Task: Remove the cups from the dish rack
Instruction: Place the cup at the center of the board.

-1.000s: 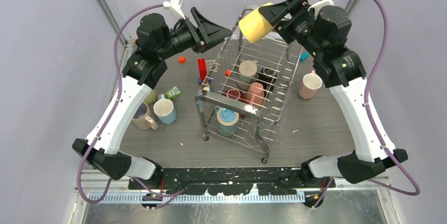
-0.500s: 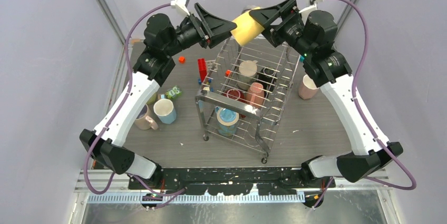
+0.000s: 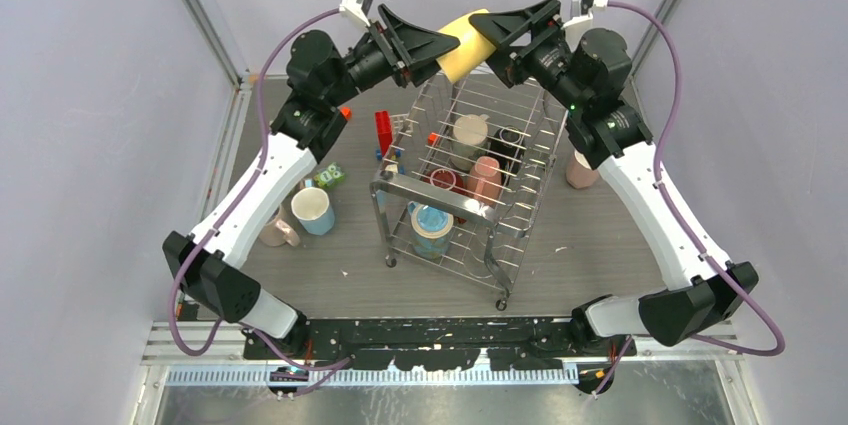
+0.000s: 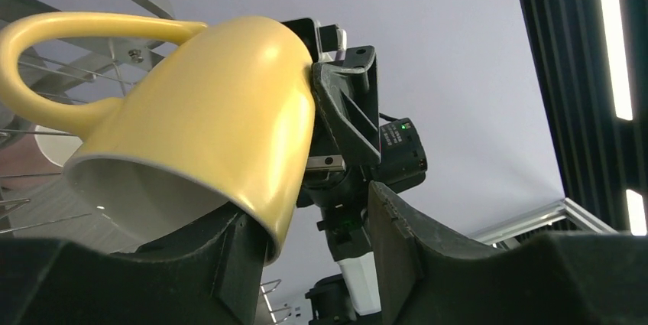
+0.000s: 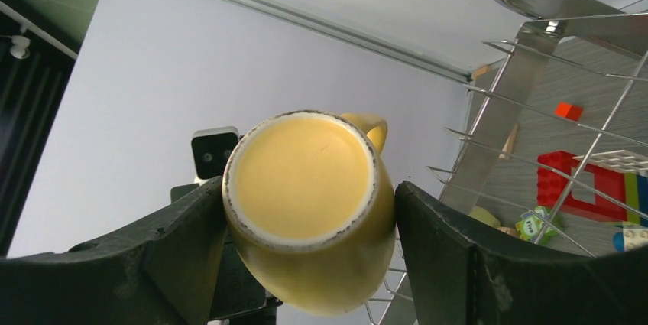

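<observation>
The dish rack [image 3: 425, 192] stands in the middle of the surface [image 3: 600, 245], its long side running from near edge to far edge. I count five cups inside it. A cream cup [image 3: 470, 130] and a black cup [image 3: 510, 140] sit toward the far end. A dark red cup [image 3: 443, 180] and a pink cup [image 3: 485, 177] are in the middle, and a blue-and-tan banded cup [image 3: 432, 228] is at the near end.

Out on the surface, a light blue cup [image 3: 313, 210] and a dusty pink cup [image 3: 272, 232] sit toward the left edge, the second half hidden by my left arm. A pale cup [image 3: 578, 170] sits toward the right edge.

The yellow cup [image 3: 462, 45] is in the air above the rack's far end. My right fingers [image 5: 443, 256] pinch its sides near the base. My left fingers [image 4: 397, 241] are spread, straddling its rim, one at the mouth and one outside with a gap showing.

Since a second ago the yellow cup has travelled left, and my left arm has risen to meet it, its fingers narrowing.
</observation>
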